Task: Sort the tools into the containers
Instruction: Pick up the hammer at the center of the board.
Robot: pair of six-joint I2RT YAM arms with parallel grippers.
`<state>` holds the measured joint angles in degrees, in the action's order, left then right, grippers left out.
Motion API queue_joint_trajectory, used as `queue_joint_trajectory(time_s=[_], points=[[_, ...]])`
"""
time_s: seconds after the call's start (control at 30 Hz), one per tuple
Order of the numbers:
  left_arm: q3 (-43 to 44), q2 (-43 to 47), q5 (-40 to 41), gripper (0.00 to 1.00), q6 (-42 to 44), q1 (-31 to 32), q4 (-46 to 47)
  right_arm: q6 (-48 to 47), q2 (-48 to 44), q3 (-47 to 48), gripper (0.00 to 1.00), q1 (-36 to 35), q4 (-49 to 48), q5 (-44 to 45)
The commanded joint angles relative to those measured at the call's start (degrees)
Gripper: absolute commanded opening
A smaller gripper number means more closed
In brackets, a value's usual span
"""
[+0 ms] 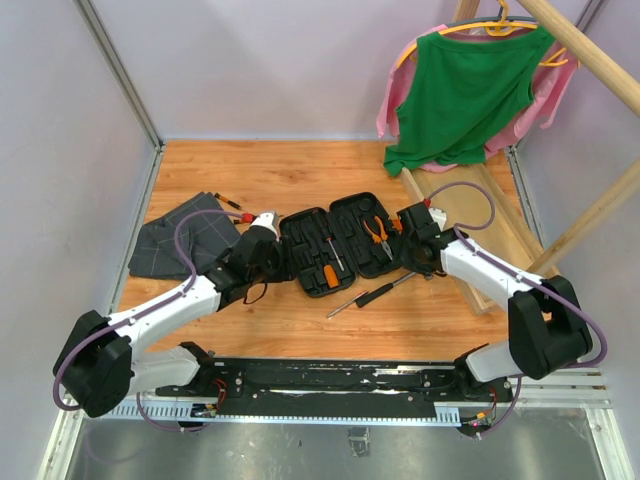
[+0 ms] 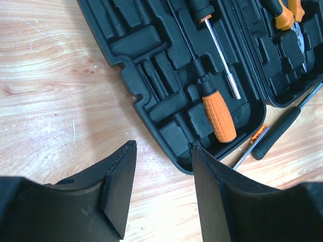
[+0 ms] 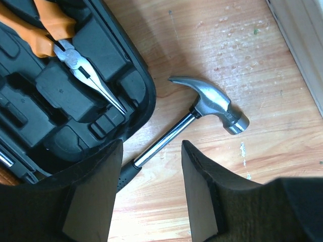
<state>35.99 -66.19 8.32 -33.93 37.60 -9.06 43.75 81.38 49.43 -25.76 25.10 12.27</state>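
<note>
Far left, a dark grey cloth (image 1: 180,245) lies folded and soft-looking on the wooden table (image 1: 300,170), with faint check lines across it. A couple of skinny screwdrivers (image 1: 232,206) sit just off its top right corner. They're too small to make out beyond an orange-red end.

The left gripper (image 2: 163,146) hangs over the near left corner of the case (image 2: 146,38). Its matte black fingers (image 2: 120,184) are parted with nothing held, and only bare wood and the case rim show in the gap.

The case is black plastic with rounded corners. It lies opened flat mid-table, both halves full of chunky moulded slots. A driver (image 2: 218,115) with a knobbly orange grip sits in the left half. Next to it lies a thin steel bit (image 2: 222,63) whose top end is cut off in the wrist view.

On the table just outside the case's near edge there's the hammer's black handle (image 2: 285,126). A smaller tool (image 2: 251,147) lies beside it, though it's not clear whether they touch.

The right half holds needle-nose pliers (image 3: 68,53) with orange handles and shiny tapered jaws.

The hammer (image 3: 209,98) lies on the wood just right of the case. It has a polished claw head and a round steel shaft, and its black grip disappears under the right gripper (image 3: 151,143). That gripper's fingers stand wide either side of the shaft, not clamped on it. Whether they touch anything is hard to say.

Further right, a long wooden tray (image 1: 500,235) is partly hidden by a green top (image 1: 465,90) on a hanger.
</note>
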Motion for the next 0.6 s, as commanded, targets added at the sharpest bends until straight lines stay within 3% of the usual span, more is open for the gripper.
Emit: queue_joint_trajectory(time_s=[0.0, 0.23, 0.4, 0.57], points=[[1.72, -0.51, 0.62, 0.52, -0.52, 0.54, 1.54, 1.43, 1.00, -1.43, 0.51, -0.52, 1.45, 2.22], [2.02, -0.93, 0.65, 0.52, -0.43, 0.63, 1.54, 1.93, -0.50, -2.93, 0.49, -0.61, 1.66, 3.32], [1.97, -1.45, 0.46, 0.51, -0.43, 0.63, 1.93, 0.84, -5.97, -7.51, 0.50, -0.60, -3.59, 1.53], [2.07, -1.53, 0.45, 0.51, -0.34, 0.63, 1.89, 1.60, -5.57, -8.03, 0.53, -0.52, -2.52, 3.13]])
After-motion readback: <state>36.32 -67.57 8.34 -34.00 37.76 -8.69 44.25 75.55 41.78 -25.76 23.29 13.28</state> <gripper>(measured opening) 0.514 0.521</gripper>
